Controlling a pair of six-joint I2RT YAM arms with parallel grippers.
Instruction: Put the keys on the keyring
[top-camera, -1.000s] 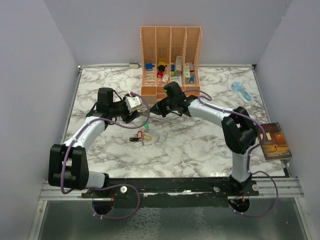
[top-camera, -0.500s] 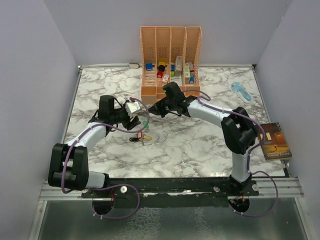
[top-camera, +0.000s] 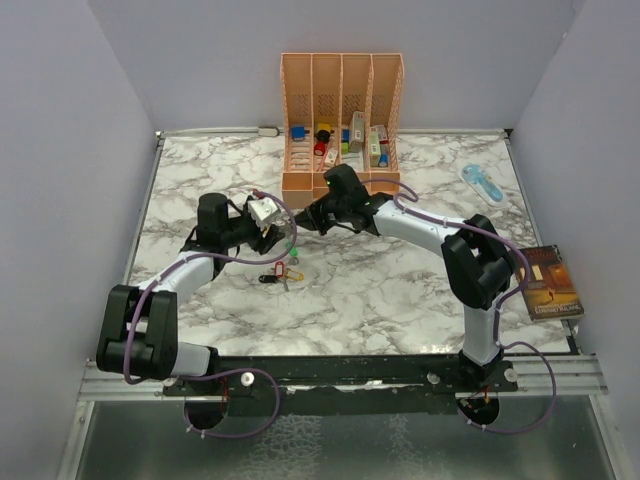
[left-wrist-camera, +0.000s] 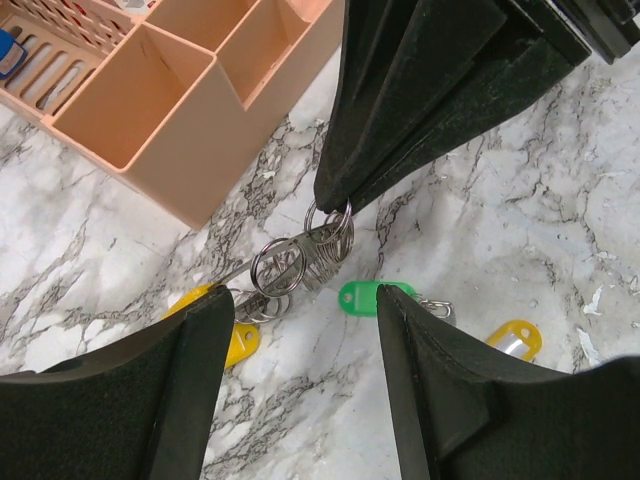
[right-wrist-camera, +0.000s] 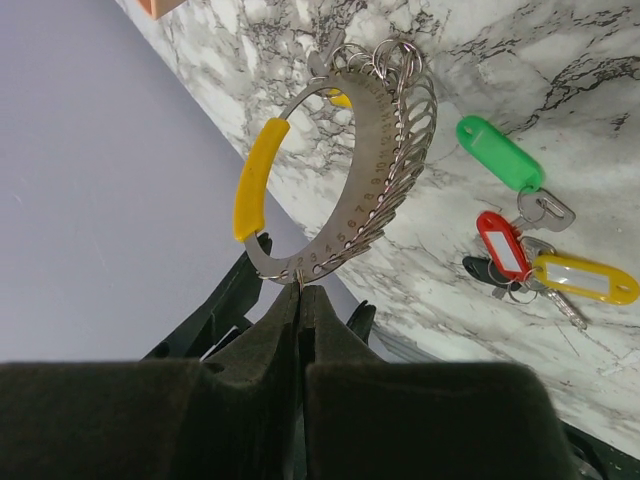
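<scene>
Only one yellow-tagged key is threaded yet, so the task is sitting near its start. Nearest the bases, the other keys (top-camera: 281, 272) are lying loose on the bench (top-camera: 400, 290). The red key (right-wrist-camera: 500, 245), black key (right-wrist-camera: 478, 270) and yellow key (right-wrist-camera: 585, 280) are bunching up and touching, and the green key (right-wrist-camera: 497, 152) is lying just beside them on the ring side. None of them is being gripped. Just past them the left hand (left-wrist-camera: 305, 292) is hanging over the bench with its fingers spread and the keyring's small rings between them, looking down at the green key and the ring, so it is looking ready to close on the ring. Right across from it the right hand (right-wrist-camera: 302, 288) is clenching the keyring (right-wrist-camera: 372, 170), pinching its metal edge and holding it up off the bench. The loop is tilting, its row of small rings is facing the keys and its yellow band (right-wrist-camera: 257, 180) is facing away. A yellow-tagged key is showing on the ring in both wrist views. Farther back the rack (top-camera: 342, 90) is standing by the wall, not involved. What is done, as I'm judging it, is that the ring is lifted and presented with one key on it. What is left is picking up each key, hooking it on a ring and repeating for all four, so the bulk of the job is waiting. I cannot tell whether any ring is open for threading.
</scene>
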